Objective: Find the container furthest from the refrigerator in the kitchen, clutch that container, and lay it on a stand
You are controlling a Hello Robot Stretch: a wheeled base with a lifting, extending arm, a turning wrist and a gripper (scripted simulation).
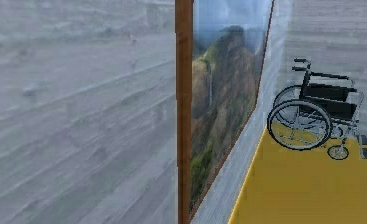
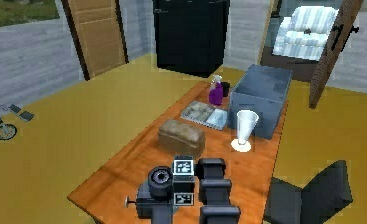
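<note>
On a long wooden table (image 2: 141, 165) in the arm side view stand a white goblet-shaped vessel (image 2: 246, 130), a large grey box (image 2: 261, 94), a small purple bottle (image 2: 217, 92), a brown loaf-shaped thing (image 2: 179, 136) and a flat stack of papers (image 2: 207, 116). At the table's near end sits my gripper (image 2: 151, 196), its dark body left of the white marker squares on the arm (image 2: 213, 195). Its far end is hard to make out against the tabletop, so I cannot tell whether it holds anything.
A tall black unit (image 2: 191, 38) stands beyond the table, a wooden door (image 2: 96, 35) to its left, a white armchair (image 2: 309, 32) at the back right. A dark chair (image 2: 311, 195) sits by the table. Ahead, a framed mountain painting (image 1: 226, 90) hangs on a wall, with a wheelchair (image 1: 313, 108) on yellow floor.
</note>
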